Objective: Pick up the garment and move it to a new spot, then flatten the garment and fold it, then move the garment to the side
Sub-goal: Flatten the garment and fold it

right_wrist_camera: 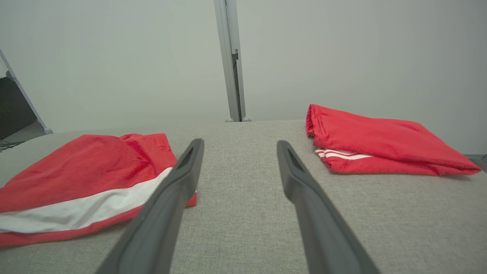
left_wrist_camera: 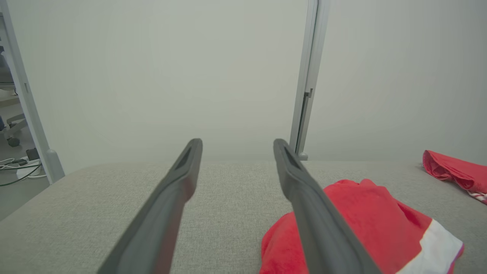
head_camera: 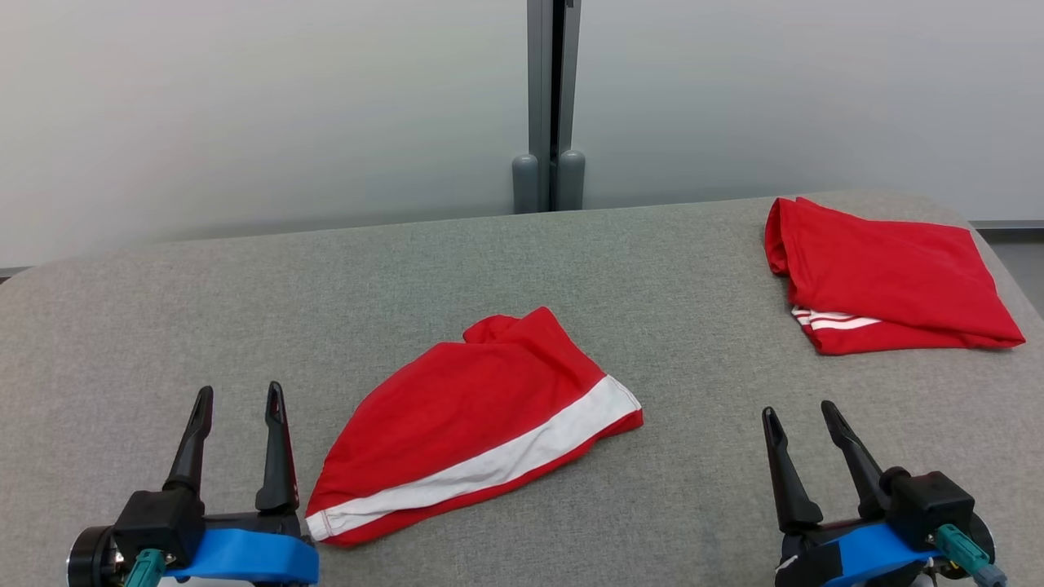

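so, the left gripper (head_camera: 239, 391) and right gripper (head_camera: 798, 409) stand spread and empty, with the rumpled red garment (head_camera: 465, 424) between them on the grey table (head_camera: 652, 269), just beside the left. a pinch that catches only one layer could bunch it, and the folded red pile (head_camera: 885, 277) far right might be mistaken for it.

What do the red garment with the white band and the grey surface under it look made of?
Red garment with white band: soft matte fabric, likely knit; slumps in loose folds. Grey surface: woven cloth covering, probably; speckled weave, no shine.
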`<state>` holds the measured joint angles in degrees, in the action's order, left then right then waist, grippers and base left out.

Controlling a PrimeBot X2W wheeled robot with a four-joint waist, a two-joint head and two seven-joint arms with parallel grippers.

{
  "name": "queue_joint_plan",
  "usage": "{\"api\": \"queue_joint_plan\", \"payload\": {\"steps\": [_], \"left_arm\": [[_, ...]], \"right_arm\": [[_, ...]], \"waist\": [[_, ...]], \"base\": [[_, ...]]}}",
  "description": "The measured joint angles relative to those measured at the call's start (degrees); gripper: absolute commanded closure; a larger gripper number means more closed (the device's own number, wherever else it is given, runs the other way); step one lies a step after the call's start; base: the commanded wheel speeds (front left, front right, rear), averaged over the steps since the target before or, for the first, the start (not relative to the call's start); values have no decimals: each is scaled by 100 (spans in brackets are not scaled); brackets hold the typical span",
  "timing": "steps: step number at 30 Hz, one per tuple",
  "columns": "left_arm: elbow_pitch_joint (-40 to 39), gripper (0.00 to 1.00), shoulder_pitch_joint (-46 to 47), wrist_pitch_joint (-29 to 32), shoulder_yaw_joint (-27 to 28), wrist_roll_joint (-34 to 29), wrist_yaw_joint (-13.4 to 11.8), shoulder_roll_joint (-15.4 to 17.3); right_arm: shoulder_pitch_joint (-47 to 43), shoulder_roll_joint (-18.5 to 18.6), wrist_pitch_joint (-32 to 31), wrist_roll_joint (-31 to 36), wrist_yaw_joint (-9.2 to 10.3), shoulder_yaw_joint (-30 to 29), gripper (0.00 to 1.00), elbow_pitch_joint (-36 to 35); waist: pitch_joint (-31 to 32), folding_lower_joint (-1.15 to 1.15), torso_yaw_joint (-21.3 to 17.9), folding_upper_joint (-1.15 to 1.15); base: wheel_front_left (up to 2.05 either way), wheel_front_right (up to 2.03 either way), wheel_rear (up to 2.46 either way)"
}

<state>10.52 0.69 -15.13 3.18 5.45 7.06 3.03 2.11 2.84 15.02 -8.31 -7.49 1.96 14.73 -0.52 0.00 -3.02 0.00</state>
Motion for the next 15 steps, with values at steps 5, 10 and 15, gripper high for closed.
{"api": "queue_joint_plan", "payload": {"steps": [5, 10, 15], "left_arm": [[27, 0, 1, 0, 10, -12, 0, -3], [29, 0, 76, 0, 1, -19, 0, -5], [45, 0, 208, 0, -91, -35, 1, -8]], "right_arm": [[24, 0, 0, 82, 0, 9, 0, 54], [430, 48, 0, 243, 0, 253, 0, 179], [1064, 141, 0, 289, 0, 568, 0, 588]], "waist": [[-32, 0, 64, 0], [-119, 0, 142, 0], [-240, 0, 278, 0]], "base": [[0, 0, 0], [0, 0, 0], [0, 0, 0]]}}
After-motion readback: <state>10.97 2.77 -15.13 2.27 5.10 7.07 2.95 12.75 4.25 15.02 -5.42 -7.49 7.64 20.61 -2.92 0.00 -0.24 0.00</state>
